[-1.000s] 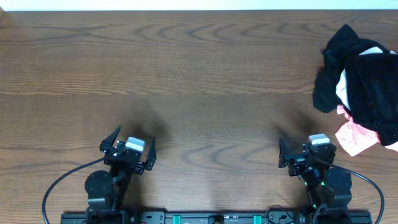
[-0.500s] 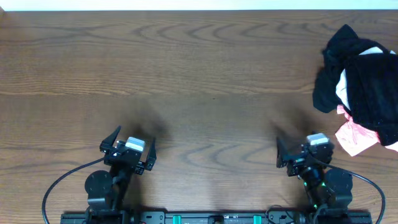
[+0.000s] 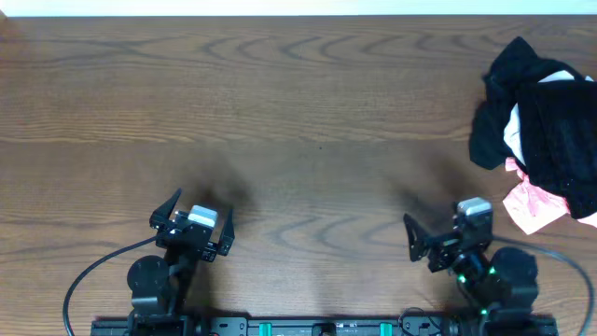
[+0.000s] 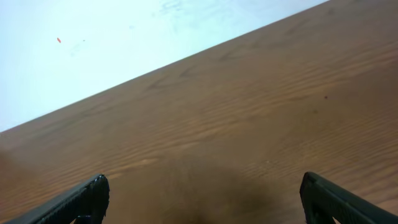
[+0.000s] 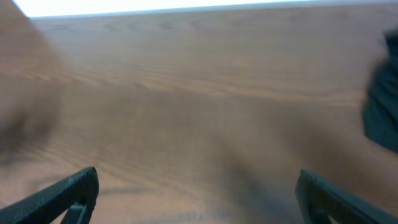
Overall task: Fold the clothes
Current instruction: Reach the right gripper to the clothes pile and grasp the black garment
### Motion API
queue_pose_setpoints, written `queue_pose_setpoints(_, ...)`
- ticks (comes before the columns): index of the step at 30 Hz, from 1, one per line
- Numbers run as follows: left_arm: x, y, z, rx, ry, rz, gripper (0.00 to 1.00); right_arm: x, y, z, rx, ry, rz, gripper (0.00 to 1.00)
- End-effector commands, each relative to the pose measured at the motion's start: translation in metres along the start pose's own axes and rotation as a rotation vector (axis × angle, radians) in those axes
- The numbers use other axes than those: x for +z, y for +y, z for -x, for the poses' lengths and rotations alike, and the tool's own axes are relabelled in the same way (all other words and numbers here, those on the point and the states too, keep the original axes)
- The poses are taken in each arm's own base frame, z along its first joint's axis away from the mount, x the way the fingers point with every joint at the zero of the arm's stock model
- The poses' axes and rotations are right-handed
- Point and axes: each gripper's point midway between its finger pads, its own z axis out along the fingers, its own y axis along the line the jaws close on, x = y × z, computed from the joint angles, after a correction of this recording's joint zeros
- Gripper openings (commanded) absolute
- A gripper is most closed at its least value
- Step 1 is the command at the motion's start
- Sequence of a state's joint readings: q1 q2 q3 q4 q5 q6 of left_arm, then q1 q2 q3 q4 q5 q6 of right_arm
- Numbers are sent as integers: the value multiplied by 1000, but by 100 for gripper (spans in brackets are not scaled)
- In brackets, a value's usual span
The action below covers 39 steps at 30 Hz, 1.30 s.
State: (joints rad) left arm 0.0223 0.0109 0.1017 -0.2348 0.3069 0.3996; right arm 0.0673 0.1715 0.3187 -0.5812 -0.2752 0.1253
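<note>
At 2 o'clock on the table (image 3: 298, 93), the clothes pile (image 3: 550, 131) lies crumpled; 0 garments are folded, all work remains. Left gripper (image 4: 202, 199) at 7 o'clock and right gripper (image 5: 196, 193) at 5 o'clock: jaws wide, empty.

R gripper (image 3: 417, 241) swung left, tilted (small move, overhead view).

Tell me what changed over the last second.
The right gripper swung to its left and drew back a little toward the near edge of the table, open and empty. Nothing was grasped or let go. The left gripper, also open, and the pile of clothes at the far right stayed put.
</note>
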Motion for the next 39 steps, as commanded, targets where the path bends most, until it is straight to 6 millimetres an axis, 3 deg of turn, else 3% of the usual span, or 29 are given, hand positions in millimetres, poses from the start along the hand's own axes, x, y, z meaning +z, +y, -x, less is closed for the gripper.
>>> queue_pose_setpoints(1, 3, -2, -11, -10, 21, -2, 98, -14, -15, 31, 60, 50, -139, 99)
queue_pose_setpoints(5, 3, -2, -11, -10, 21, -2, 98, -14, -16, 61, 17, 208, -178, 99)
queue_pose_setpoints(8, 3, -2, -11, -10, 21, -2, 98, -7, 1, 97, 33, 270, -104, 99)
queue_pose_setpoints(11, 3, -2, -11, -10, 21, -2, 98, -6, 28, 120, 29, 330, 40, 99)
queue_pose_setpoints(13, 3, -2, -11, -10, 21, -2, 98, -3, 29, 137, -12, 329, 46, 99)
queue_pose_setpoints(14, 3, -2, -11, -10, 21, -2, 98, 0, 20, 142, 1, 333, -12, 99)
queue_pose_setpoints(17, 3, -2, -11, -10, 21, -2, 98, 0, -44, 155, 136, 340, -384, 99)
queue_pose_setpoints(19, 3, -2, -11, -10, 21, -2, 98, -2, -74, 161, 166, 348, -529, 99)
queue_pose_setpoints(23, 3, -2, -11, -10, 21, -2, 98, 2, -116, 159, 238, 406, -647, 99)
queue_pose_setpoints(30, 3, -2, -11, -10, 21, -2, 98, 9, -211, 132, 454, 460, -846, 99)
queue_pose_setpoints(33, 3, -2, -11, -10, 21, -2, 98, 11, -241, 119, 510, 476, -875, 99)
queue_pose_setpoints(39, 3, -2, -11, -10, 21, -2, 98, 12, -273, 90, 538, 565, -933, 99)
